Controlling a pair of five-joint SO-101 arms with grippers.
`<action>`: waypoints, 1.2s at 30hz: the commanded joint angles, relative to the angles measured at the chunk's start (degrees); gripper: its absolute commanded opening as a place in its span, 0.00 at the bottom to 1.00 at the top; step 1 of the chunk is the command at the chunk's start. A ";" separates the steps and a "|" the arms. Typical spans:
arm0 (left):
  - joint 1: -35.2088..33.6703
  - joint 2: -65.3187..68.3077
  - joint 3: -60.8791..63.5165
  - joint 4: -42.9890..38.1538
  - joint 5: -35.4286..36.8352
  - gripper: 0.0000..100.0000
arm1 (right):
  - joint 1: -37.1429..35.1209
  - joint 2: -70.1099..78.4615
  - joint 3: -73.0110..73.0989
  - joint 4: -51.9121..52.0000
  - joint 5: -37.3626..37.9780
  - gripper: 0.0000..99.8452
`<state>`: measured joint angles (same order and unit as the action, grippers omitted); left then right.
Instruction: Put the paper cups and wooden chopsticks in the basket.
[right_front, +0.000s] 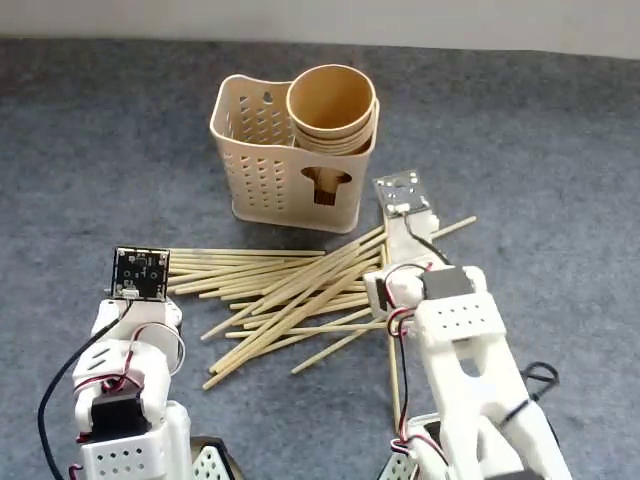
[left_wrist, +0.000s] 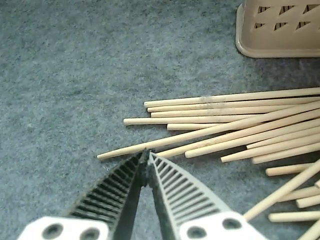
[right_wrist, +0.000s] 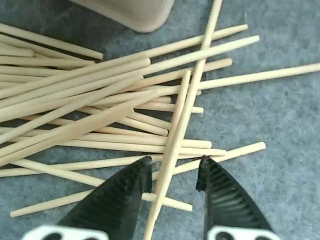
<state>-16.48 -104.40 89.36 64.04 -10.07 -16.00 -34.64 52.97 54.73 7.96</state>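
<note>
Paper cups (right_front: 332, 100) sit nested in the basket (right_front: 255, 165) near the surface's (right_front: 90, 150) far edge. The right end effector (right_wrist: 173, 167) is narrowly parted astride wooden chopsticks (right_wrist: 100, 95); the left end effector (left_wrist: 146, 159) is pinched closed, empty.

The high camera is looking down from above and behind both arms, taking in the whole surface (right_front: 90, 140), with the basket (right_front: 250, 160) at the far side and the chopsticks (right_front: 280, 290) in the middle. The left wrist camera is sitting low and close, facing past the left gripper (left_wrist: 146, 156) toward the chopstick ends and the basket's lower corner. The right wrist camera is looking down past the right gripper (right_wrist: 174, 167), very near the pile; the pale edge beyond is probably the basket's base. All three are sharing the pile.
</note>
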 joint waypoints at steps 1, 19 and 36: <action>-0.75 -0.48 -0.22 -0.70 -0.79 0.00 | -0.84 5.05 -3.03 -3.03 -0.62 0.16; -0.75 -0.48 -0.13 -0.70 -0.79 0.00 | 3.38 4.35 -3.03 -5.76 -0.26 0.00; -0.75 -0.48 0.66 -1.05 -0.88 0.00 | 20.88 -5.05 -3.12 15.69 15.56 0.00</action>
<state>-16.48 -104.40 90.24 64.04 -10.59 -0.53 -37.63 52.26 67.47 18.59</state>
